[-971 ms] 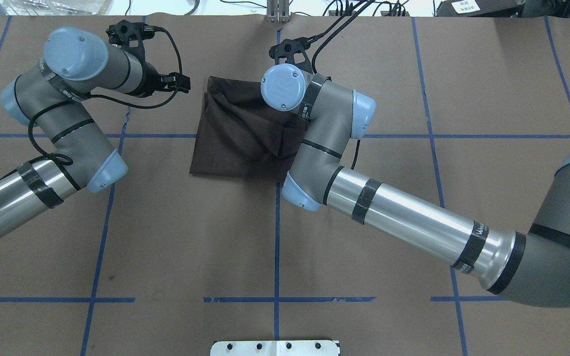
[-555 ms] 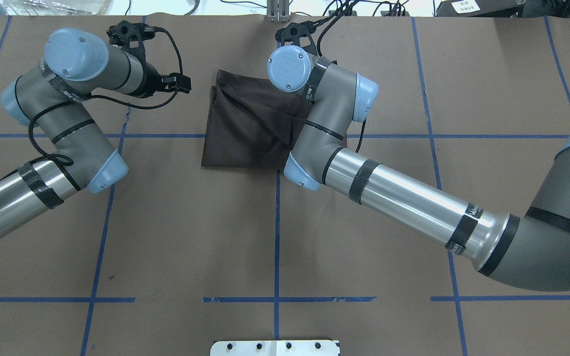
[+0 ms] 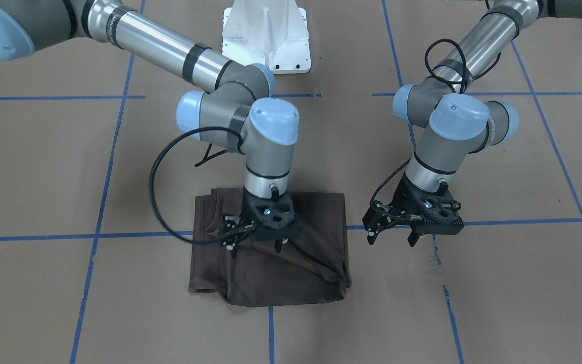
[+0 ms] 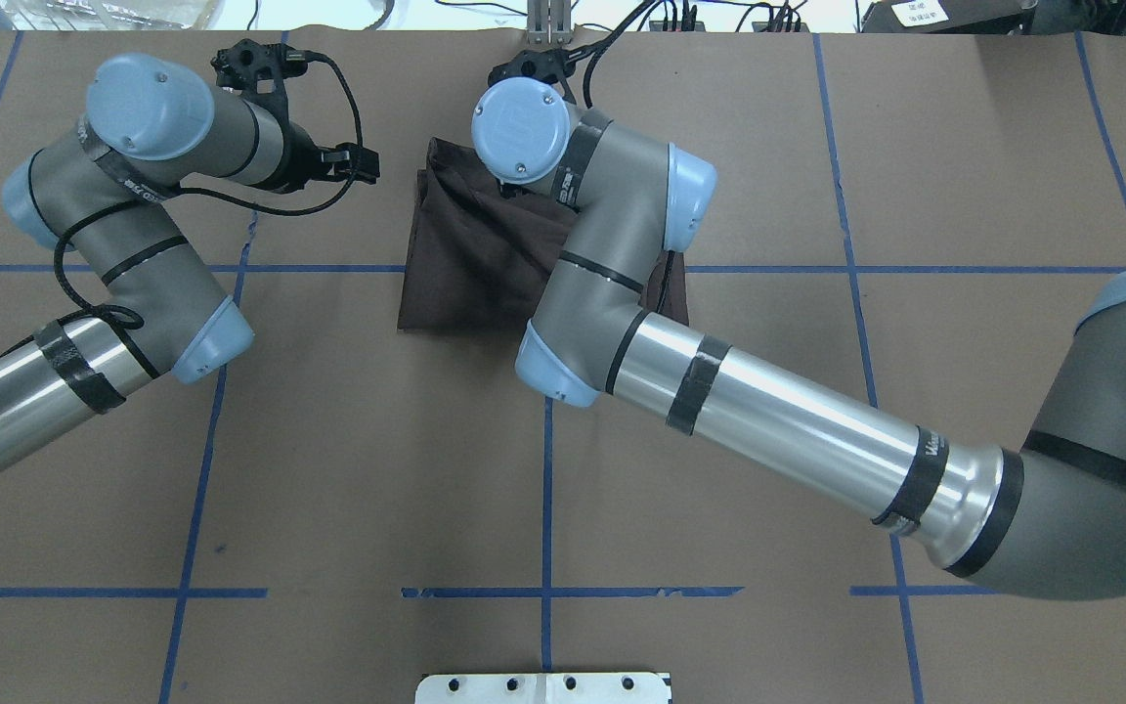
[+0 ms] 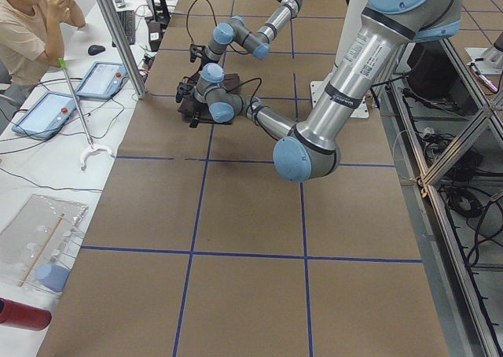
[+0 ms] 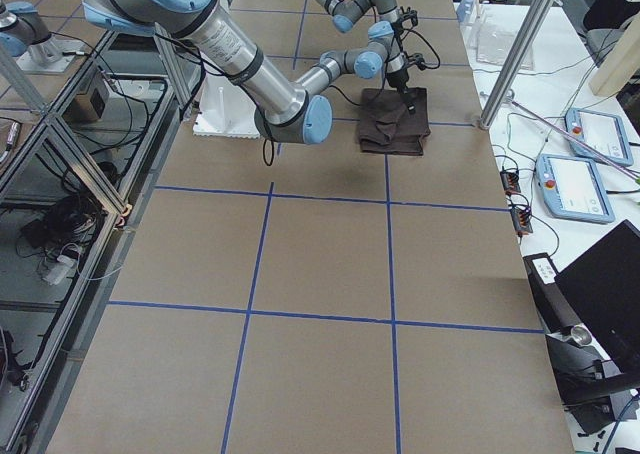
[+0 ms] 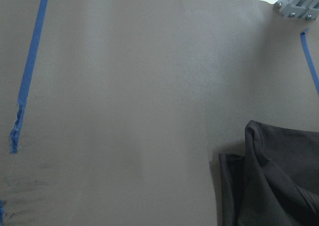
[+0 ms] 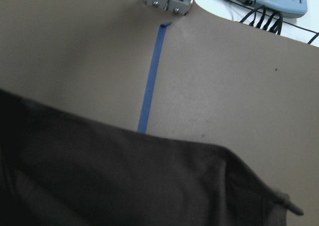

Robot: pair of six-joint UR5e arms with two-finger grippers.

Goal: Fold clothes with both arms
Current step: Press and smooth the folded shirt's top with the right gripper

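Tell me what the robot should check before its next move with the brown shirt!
1. Right end effector is open and pinches no cloth: ok, its jaws stand apart above the shirt.
2. Left end effector is clear of the shirt: ok, it is open over the bare paper beside it.
3. Shirt lies flat: not ok, a diagonal ridge runs to one corner.
4. Folded edges line up: not ok, the layers step apart at the other near corner.
5. Right fingertips touch the cloth: no, they are above it.
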